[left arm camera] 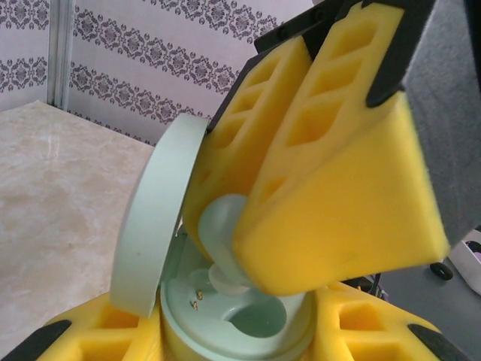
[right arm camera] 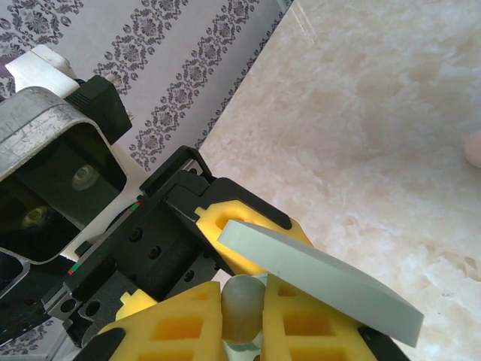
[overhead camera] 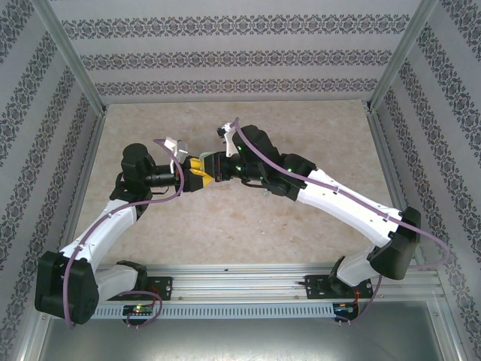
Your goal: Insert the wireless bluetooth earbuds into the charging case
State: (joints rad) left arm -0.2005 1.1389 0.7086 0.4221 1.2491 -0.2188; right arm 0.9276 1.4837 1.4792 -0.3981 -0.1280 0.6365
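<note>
The table [overhead camera: 225,241] is big and bare, and the patterned walls [overhead camera: 240,53] are well away from us. There is lots of room all round. My two arms meet over the middle of it.

My left gripper [overhead camera: 197,171] is closed on the pale green charging case [left arm camera: 225,331] and holds it up. Its lid [left arm camera: 150,233] stands open at 9 o'clock. My right gripper [overhead camera: 219,167] comes in from 12 o'clock. Its yellow fingers [left arm camera: 331,188] pinch a pale green earbud [left arm camera: 222,226] tight.

I think I am at the putting-in step. The earbud's tip is just over its hole, near the tiny gold pins [left arm camera: 197,289]. Next I should push it gently straight in, then let go.

The tight spot is the lid. My finger is touching it or very close to it, and I must not bump it shut. The other hollow [left arm camera: 259,320], at 5 o'clock, is empty.

A small pink thing [right arm camera: 474,149] lies far off on the table. It may be another bud.
</note>
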